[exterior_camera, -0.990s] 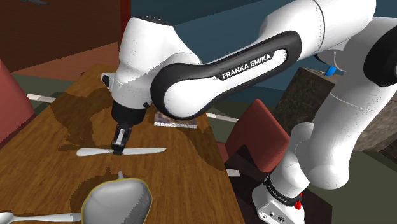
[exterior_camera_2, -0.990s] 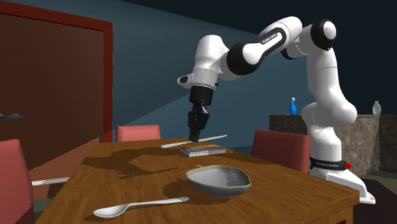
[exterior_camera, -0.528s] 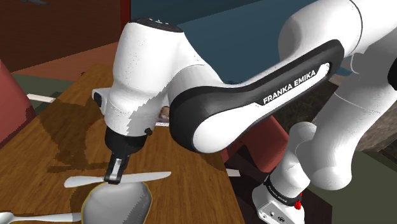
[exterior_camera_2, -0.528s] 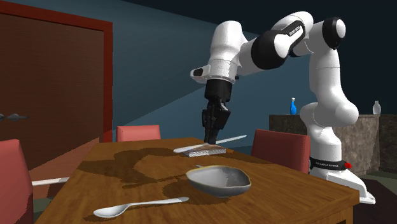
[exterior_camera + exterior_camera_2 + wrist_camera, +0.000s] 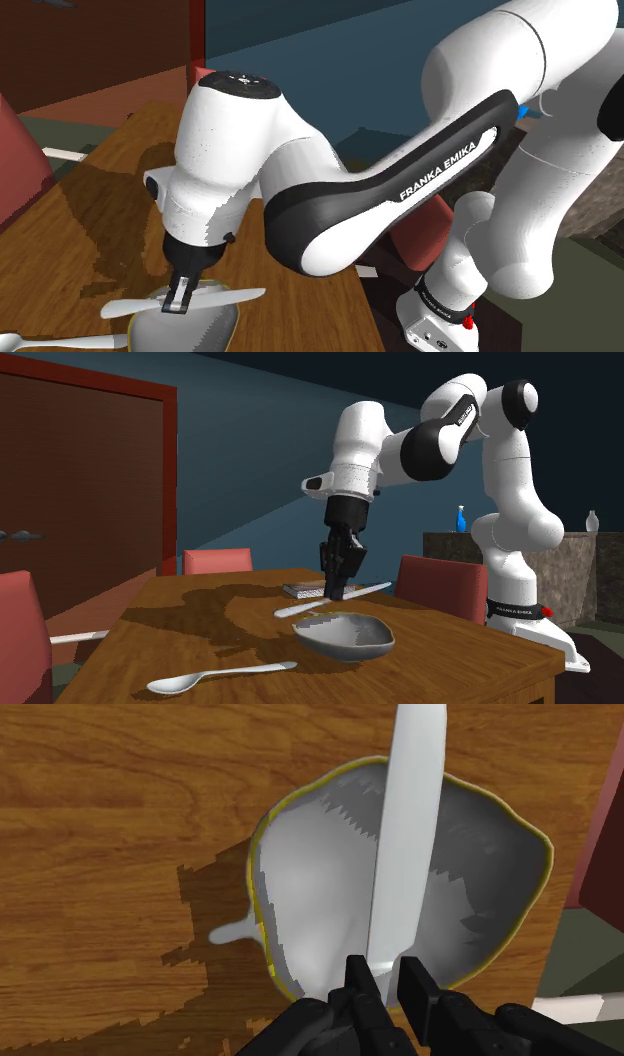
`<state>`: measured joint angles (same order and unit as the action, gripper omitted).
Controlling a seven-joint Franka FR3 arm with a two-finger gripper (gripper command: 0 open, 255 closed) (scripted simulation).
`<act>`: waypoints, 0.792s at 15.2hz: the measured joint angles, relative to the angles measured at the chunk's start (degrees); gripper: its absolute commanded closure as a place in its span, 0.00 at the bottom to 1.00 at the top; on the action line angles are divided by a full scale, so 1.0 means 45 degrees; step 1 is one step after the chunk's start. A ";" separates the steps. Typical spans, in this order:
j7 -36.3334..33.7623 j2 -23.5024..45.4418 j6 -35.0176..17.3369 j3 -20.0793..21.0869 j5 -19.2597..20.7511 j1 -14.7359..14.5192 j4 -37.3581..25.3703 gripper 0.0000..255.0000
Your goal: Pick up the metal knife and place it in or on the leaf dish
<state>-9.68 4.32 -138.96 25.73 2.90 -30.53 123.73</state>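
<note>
Knife (image 5: 232, 297) is clamped between the two black fingers of the gripper (image 5: 181, 300), and it's held right over the dish (image 5: 195, 330), lying crosswise to the fingers and roughly level.

Hidden stuff first. In the shoulder view the knife's middle is covered by the fingers, so just two pale ends can be seen sticking out either side. The dish's near part is cut off by the frame's lower edge, and a good chunk of the table (image 5: 80, 230) is blocked by the big white arm. A spoon (image 5: 60, 341) is clipped at that view's left edge too.

In the wrist view the knife (image 5: 410, 834) runs straight out from the gripper (image 5: 385, 972) across the dish's grey bowl (image 5: 300, 884), and its far end is lost past the frame edge. The gripped end is tucked in between the fingers and can't be made out. A small pale nub is seen poking out from the dish's yellowish rim.

In the second exterior view the knife (image 5: 368, 590) looks a bit slanted, with the end toward that view's right sitting higher. The gripper (image 5: 337, 592) hangs just above the dish (image 5: 350, 642). Whether the low end touches the rim can't be told. A flat thing (image 5: 305, 590) behind the gripper is partly hidden. The spoon (image 5: 215, 675) lies close beside the dish, nearer the camera.
</note>
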 measured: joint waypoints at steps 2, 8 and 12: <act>-0.0104 0.0196 -0.0290 -0.0016 0.0142 -0.0020 0.0119 1.00; -0.0468 0.0818 -0.1273 -0.0114 0.0663 -0.0100 0.0495 1.00; -0.0536 0.0883 -0.1358 -0.0124 0.0740 -0.0126 0.0457 1.00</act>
<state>-12.09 8.29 -145.07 25.18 6.23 -31.10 125.79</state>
